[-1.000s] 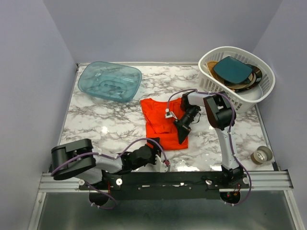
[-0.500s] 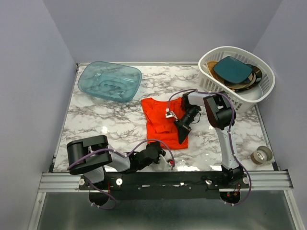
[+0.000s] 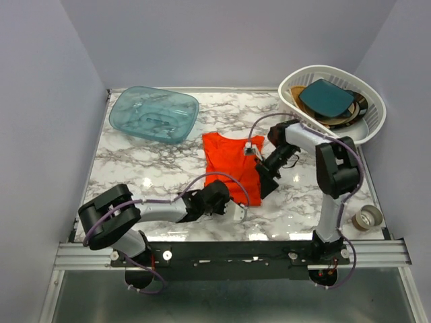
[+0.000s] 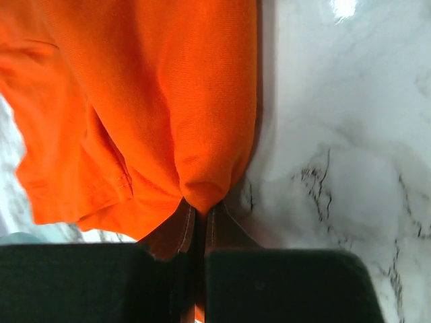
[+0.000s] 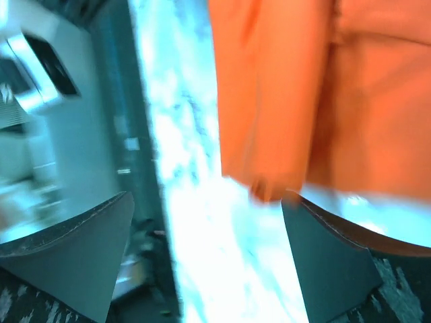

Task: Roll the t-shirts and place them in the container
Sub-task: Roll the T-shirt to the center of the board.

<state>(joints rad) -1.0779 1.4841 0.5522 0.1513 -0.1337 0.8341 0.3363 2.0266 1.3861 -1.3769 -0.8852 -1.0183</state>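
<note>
marble table (image 3: 135, 168) (lilac walls (image 3: 229, 40)) | left gripper (image 4: 199, 217) pinching t-shirt (image 4: 168, 101) | right gripper (image 5: 205, 215) spread

T-shirt (image 3: 231, 161), one: bright orange-red, plain soft cotton. Lies flat, folded lengthwise, slightly rumpled. Its near fold is gathered to a point and pinched between the left fingers (image 4: 229, 235), with the body spreading beyond them. One edge lies just ahead of the spread right fingers (image 5: 330, 262).

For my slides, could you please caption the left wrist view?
Left hand shut on a fold of the orange-red t-shirt above the white marble table.
</note>
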